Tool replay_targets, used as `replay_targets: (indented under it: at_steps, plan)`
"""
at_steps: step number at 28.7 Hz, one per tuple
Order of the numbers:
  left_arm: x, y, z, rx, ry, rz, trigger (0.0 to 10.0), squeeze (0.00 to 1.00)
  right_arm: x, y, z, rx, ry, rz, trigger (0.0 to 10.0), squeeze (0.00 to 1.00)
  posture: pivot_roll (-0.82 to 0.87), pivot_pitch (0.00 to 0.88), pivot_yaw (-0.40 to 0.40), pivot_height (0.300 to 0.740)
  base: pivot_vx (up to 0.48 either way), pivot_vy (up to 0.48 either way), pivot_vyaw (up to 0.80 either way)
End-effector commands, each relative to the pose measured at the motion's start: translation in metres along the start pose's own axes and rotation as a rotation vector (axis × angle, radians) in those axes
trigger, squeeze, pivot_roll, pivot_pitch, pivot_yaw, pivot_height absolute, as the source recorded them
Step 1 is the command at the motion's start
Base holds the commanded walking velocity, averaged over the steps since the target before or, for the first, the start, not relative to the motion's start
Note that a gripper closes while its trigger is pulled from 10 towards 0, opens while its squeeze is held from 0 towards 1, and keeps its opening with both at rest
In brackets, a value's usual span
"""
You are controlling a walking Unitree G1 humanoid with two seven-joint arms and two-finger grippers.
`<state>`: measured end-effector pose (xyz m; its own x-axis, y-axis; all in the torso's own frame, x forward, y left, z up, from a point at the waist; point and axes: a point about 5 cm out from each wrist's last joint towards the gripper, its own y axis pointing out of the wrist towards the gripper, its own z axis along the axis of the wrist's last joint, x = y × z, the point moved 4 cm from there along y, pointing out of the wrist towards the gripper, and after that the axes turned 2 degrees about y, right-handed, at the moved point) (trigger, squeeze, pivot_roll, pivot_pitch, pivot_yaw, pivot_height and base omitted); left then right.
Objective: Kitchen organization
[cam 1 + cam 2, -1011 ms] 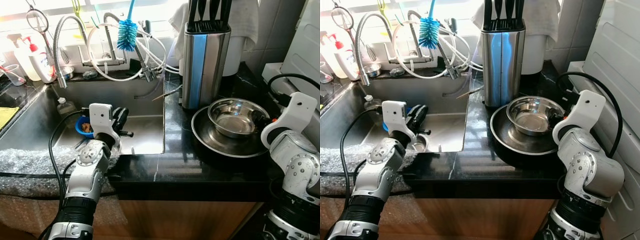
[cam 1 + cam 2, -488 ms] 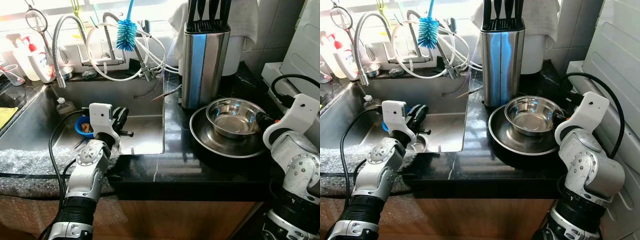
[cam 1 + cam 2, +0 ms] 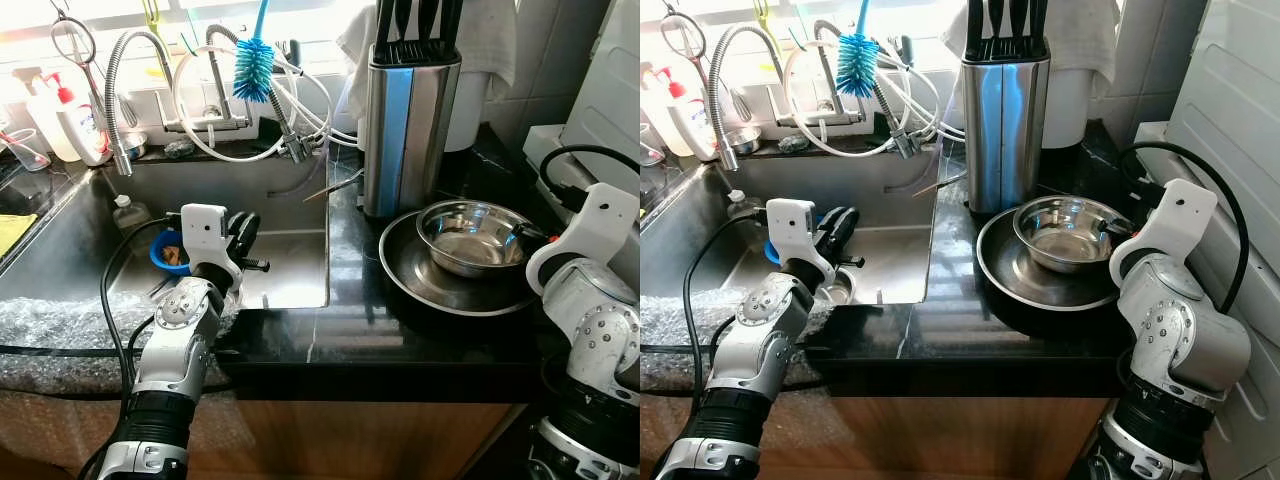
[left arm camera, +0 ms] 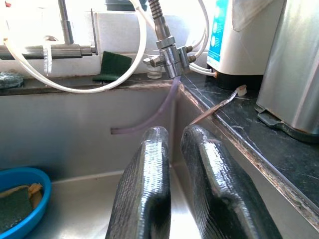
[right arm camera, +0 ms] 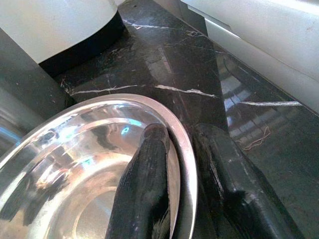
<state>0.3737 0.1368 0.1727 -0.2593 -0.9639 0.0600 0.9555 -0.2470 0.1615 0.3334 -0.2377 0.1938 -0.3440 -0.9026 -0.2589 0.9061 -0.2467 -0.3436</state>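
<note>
Right gripper (image 5: 174, 184) pinches the rim of the steel bowl (image 3: 470, 232) at its 3 o'clock edge, one finger inside, apparently to lift it from the larger pan (image 3: 420, 285); left gripper (image 4: 172, 191), fingers nearly together, idles over the sink (image 3: 290, 270).

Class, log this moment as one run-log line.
right hand: pinching steel bowl rim | bowl: in wide pan, on counter | left hand: over sink, holding nothing

Steel bowl (image 3: 471, 234) — we see it slid slightly back right inside the larger pan (image 3: 420, 283) | right gripper (image 5: 185, 164) pinching its rim — shifted with it
</note>
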Motion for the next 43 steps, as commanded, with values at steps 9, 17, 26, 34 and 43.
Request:
replay_targets:
  at_steps: [9, 17, 26, 34, 43]
  plan:
    - [-0.001, 0.001, -0.002, -0.012, 0.011, 0.0, 10.0, 0.0, -0.012, -0.002, 0.006, 0.018, -0.008, 0.044, 0.0, 0.0, -0.12, 0.0, 0.088, 0.74, 0.0, 0.0, 0.0]
    - [0.001, 0.002, -0.002, -0.014, 0.015, -0.006, 10.0, 0.0, -0.017, -0.003, 0.005, 0.019, -0.002, 0.075, 0.0, 0.0, -0.12, 0.0, 0.088, 0.74, 0.0, 0.0, 0.0]
    - [-0.001, 0.004, 0.0, -0.009, 0.015, 0.011, 10.0, 0.0, -0.037, -0.009, 0.014, 0.05, 0.06, 0.215, 0.0, 0.0, -0.12, 0.0, 0.093, 0.74, 0.0, 0.0, 0.0]
    - [-0.004, 0.007, 0.004, 0.001, 0.015, 0.02, 10.0, 0.0, -0.072, -0.026, 0.008, 0.024, -0.046, 0.443, 10.0, 0.0, -0.11, 0.0, 0.092, 0.74, 0.0, 0.0, 0.0]
    - [-0.006, 0.007, 0.006, 0.01, -0.016, 0.031, 10.0, 0.0, -0.083, -0.03, 0.01, 0.056, -0.108, 0.493, 10.0, 0.0, -0.11, 0.0, 0.09, 0.74, 0.0, 0.0, 0.0]
